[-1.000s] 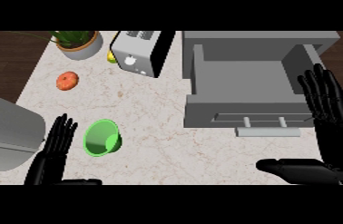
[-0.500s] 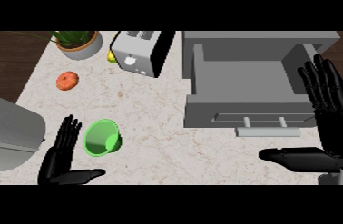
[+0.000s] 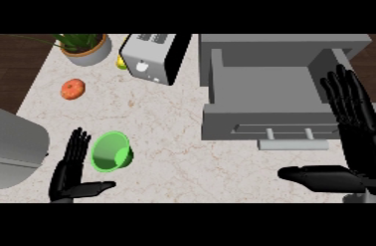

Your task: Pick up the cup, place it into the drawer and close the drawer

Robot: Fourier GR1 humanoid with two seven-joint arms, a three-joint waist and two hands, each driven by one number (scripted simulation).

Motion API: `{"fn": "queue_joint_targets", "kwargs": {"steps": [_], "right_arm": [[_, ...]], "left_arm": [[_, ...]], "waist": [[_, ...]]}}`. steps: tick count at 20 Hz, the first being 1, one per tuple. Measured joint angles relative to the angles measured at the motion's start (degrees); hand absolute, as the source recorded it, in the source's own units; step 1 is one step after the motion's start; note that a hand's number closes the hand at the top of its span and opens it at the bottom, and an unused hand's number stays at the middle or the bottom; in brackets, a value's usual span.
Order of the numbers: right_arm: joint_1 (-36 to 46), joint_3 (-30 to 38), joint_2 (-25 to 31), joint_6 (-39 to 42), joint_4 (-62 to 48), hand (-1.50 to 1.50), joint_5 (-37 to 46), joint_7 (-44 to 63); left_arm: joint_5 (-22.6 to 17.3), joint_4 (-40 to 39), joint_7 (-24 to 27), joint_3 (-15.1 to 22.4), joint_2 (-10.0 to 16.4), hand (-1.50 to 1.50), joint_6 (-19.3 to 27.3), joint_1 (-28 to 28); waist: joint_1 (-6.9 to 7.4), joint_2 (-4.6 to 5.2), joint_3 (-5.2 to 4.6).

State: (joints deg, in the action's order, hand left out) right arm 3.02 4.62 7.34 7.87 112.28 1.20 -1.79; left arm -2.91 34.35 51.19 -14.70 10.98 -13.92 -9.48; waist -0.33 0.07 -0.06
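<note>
Two hands show, and both are open: our left hand [image 3: 73, 166] sits low at the left, fingers straight and thumb held out sideways, holding nothing. Our right hand [image 3: 351, 125] rests at the right edge, fingers up, just beside the drawer's front corner. The green cup [image 3: 112, 151] stands on the table [image 3: 176, 140] just beside the left fingers, mouth up as far as we can tell; whether they touch it we cannot say. The drawer [image 3: 272, 123] is pulled open well to the right of the cup, its handle [image 3: 290, 135] facing us, and the toaster [image 3: 150, 58] stands farther back. We judge the step in hand to be the grasp, not yet begun. To do it well, we would slide the left hand right until the cup sits between thumb and fingers, then curl round its wall rather than pinch the rim, since a light cup may tip or skate away. We would lift straight up before crossing, clear the drawer's front wall, and keep the right hand out of the path until it is needed to push the drawer shut.
</note>
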Motion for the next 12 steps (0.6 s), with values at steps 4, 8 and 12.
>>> {"fn": "queue_joint_targets", "kwargs": {"steps": [4, 8, 12], "right_arm": [[-0.5, 0.2, -0.2, 0.3, 0.2, -1.5, -0.1, -0.2], [1.7, 1.0, 0.4, 0.8, -0.8, -1.5, -0.9, 0.6], [0.7, 0.1, -0.4, 0.6, 0.4, -1.5, -0.3, 1.0]], "left_arm": [[0.9, -8.2, 2.9, -0.5, 0.7, -1.5, 1.3, -4.5], [1.6, -14.1, 5.0, -0.7, 1.7, -1.5, 1.8, -7.6], [2.1, -16.4, 5.8, -0.6, 1.9, -1.5, 2.2, -9.1]], "waist": [[-0.09, 0.02, 0.0], [-0.16, 0.08, 0.0], [-0.17, 0.0, 0.16]]}}
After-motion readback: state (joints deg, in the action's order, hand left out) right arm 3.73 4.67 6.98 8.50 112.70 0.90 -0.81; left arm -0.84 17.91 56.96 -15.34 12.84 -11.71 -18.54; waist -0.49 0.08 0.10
